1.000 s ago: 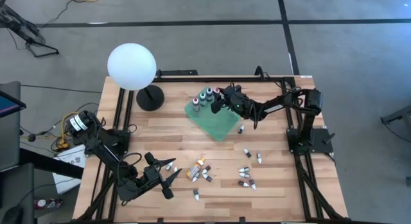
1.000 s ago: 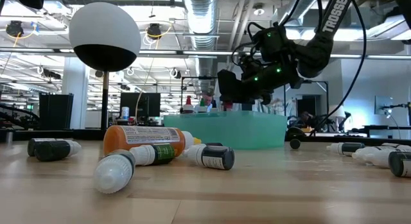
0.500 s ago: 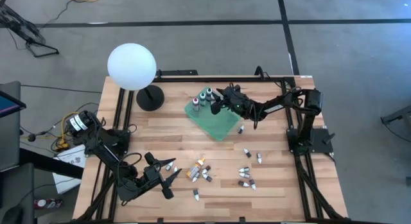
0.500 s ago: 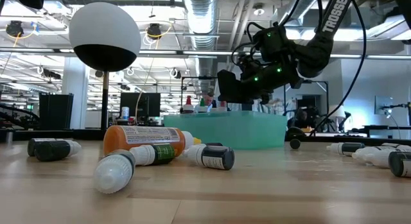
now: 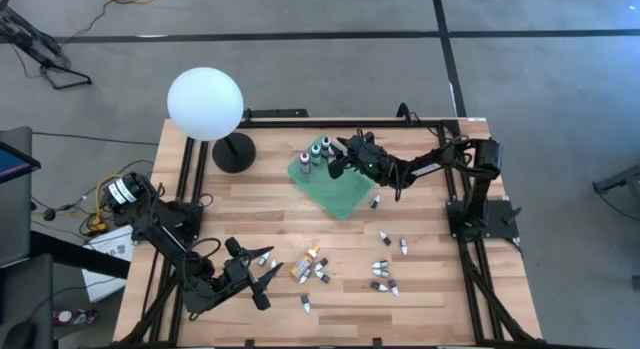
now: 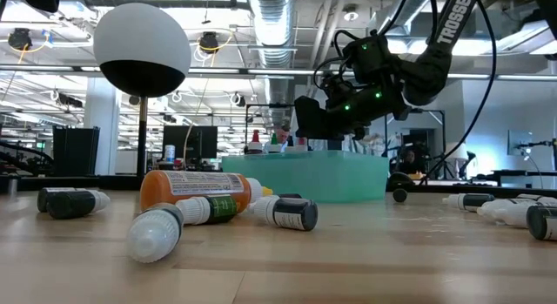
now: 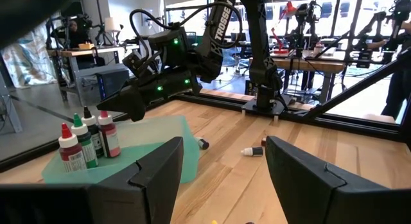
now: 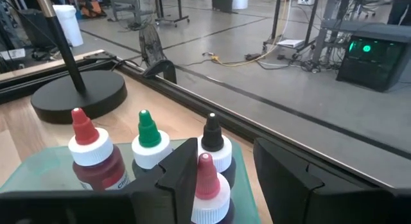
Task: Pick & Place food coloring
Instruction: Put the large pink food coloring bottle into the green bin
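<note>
Four food coloring bottles [image 8: 148, 147] stand upright in the green tray [image 5: 340, 197], right hand [image 5: 336, 167] hovering just over them, part open and empty; a dozen-odd bottles [image 5: 383, 264] lie on the table [image 5: 250, 204], left hand [image 5: 268, 281] wide, idle near front edge

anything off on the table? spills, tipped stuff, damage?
No spill or damage shows. Four bottles stand upright at one corner of the green tray, under the right gripper. The rest of the bottles lie on their sides, scattered over the wood.
</note>
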`<state>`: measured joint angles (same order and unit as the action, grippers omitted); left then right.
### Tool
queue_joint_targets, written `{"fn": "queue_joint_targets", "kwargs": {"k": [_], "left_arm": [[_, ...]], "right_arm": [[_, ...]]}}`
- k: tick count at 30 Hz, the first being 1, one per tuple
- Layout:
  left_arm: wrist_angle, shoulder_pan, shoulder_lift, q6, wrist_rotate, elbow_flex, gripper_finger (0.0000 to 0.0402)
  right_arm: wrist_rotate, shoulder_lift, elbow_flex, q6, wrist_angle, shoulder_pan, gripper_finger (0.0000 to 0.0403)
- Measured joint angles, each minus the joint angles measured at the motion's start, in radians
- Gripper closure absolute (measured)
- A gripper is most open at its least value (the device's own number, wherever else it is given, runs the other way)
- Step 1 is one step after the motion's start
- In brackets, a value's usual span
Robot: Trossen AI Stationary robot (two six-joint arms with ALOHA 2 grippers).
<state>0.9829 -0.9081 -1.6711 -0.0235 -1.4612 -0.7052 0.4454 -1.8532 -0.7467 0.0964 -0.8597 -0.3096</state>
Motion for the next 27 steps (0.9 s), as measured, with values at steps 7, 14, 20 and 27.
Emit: {"fn": "queue_joint_targets", "kwargs": {"k": [7, 14, 20, 27], "left_arm": [[-0.002, 0.000, 0.000, 0.000, 0.000, 0.000, 0.0185], [-0.002, 0.000, 0.000, 0.000, 0.000, 0.000, 0.0185], [-0.002, 0.000, 0.000, 0.000, 0.000, 0.000, 0.0185], [-0.002, 0.000, 0.000, 0.000, 0.000, 0.000, 0.0185]], "right_arm": [[0.013, 0.000, 0.000, 0.023, 0.001, 0.000, 0.0266], [0.029, 0.000, 0.000, 0.027, 0.007, 0.009, 0.0270], [0.027, 0.000, 0.000, 0.025, 0.007, 0.016, 0.0269], [0.027, 0.004, 0.000, -0.026, -0.007, 0.036, 0.0268]]}}
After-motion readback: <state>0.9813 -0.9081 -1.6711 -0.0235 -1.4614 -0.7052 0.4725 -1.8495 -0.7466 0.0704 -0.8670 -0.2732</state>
